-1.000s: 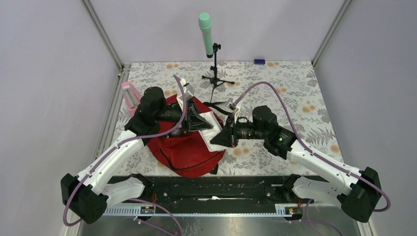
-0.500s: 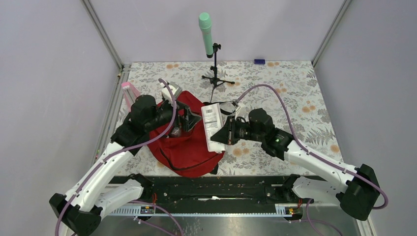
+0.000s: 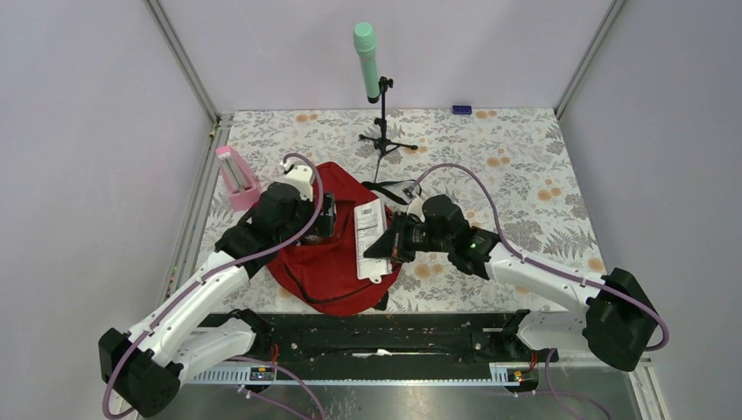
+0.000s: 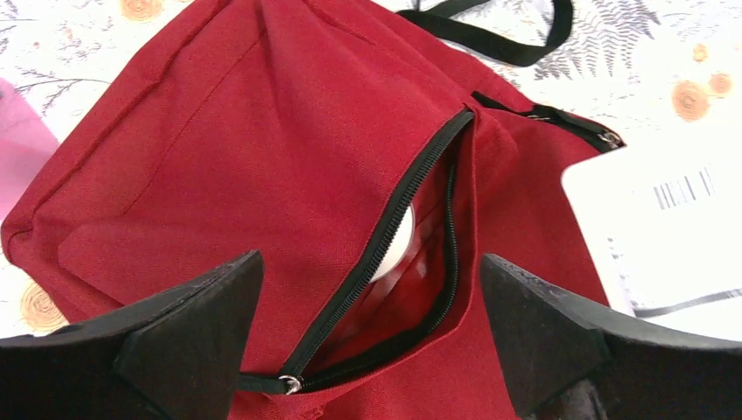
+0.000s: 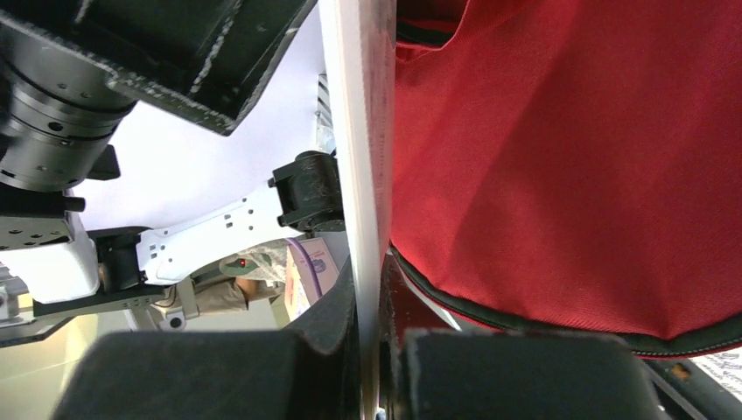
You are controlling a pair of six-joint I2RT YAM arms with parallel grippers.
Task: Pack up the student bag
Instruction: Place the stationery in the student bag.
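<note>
Left wrist view gives me the clearest read: the student bag [image 4: 219, 157] lies flat on the table [image 3: 525, 166], its zip opening [image 4: 411, 245] gaping with something pale showing inside. My left pincer [image 4: 369, 289] hangs directly above that opening with its jaws spread wide apart and nothing between them. At the bag's right edge, my right pincer [image 5: 381, 350] is clamped on the white flat packet [image 3: 371, 236], which carries a barcode label and which the right wrist view shows edge-on against the red fabric. I judge the step in hand to be loading this packet. It is gripped and brought to the bag, but it is not yet inside. The next move calls for the leading edge of the packet to be lined up with the slit. The left pincer probably needs to take hold of the zip lip so that the mouth stays open while the packet slides in. Compared with a second ago, the left pincer has gone from shut to fully spread and has drawn back toward the bag's left side. The right arm has reached in closer, carrying the packet with it.
</note>
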